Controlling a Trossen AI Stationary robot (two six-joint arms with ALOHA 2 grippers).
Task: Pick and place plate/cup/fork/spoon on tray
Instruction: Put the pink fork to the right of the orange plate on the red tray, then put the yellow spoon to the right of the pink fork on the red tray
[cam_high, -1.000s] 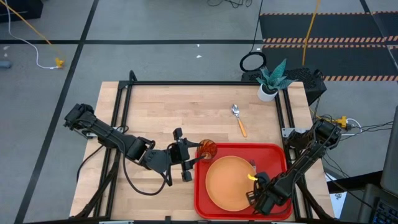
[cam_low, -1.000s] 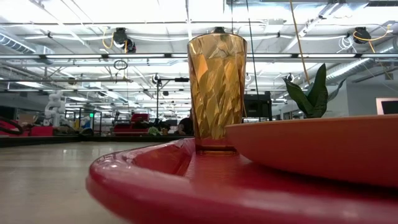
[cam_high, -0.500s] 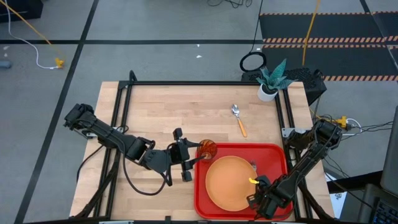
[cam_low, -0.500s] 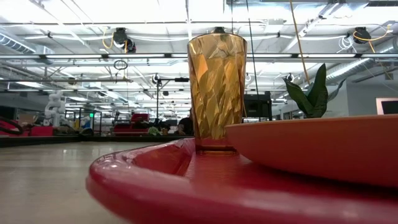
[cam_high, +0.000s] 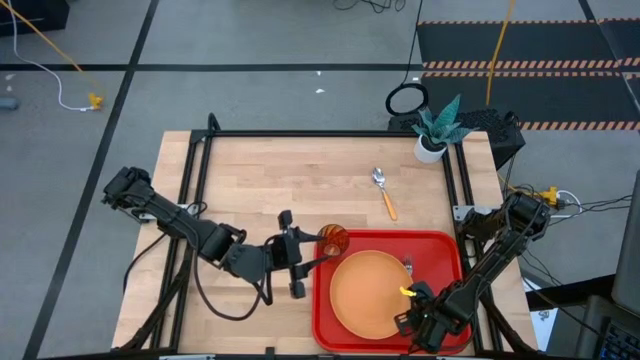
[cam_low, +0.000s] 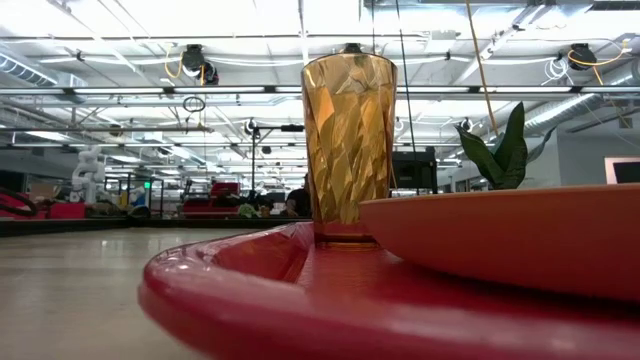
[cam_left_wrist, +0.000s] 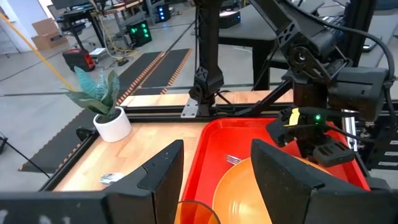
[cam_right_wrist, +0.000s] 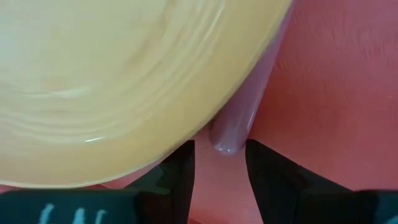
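The red tray (cam_high: 325, 320) lies at the table's near right. The orange plate (cam_high: 372, 292) lies flat in it. The amber cup (cam_high: 333, 238) stands upright on its base in the tray's far left corner (cam_low: 348, 140). My left gripper (cam_high: 308, 250) is open just left of the cup, whose rim (cam_left_wrist: 196, 214) shows low between its fingers. The fork (cam_high: 407, 266) lies in the tray at the plate's right edge. My right gripper (cam_high: 420, 318) is open, its fingers on either side of the handle's end (cam_right_wrist: 229, 138), apart from it. The orange-handled spoon (cam_high: 384, 193) lies on the bare table beyond the tray.
A white pot with a green plant (cam_high: 435, 130) stands at the table's far right corner. A black frame (cam_high: 300, 133) runs around the table's edges. Bare wood (cam_high: 250, 190) stretches left of and beyond the tray.
My left gripper has barely moved and is still just left of the cup, which stays upright on the tray. My right gripper has shifted slightly toward the near edge, along the fork's handle.
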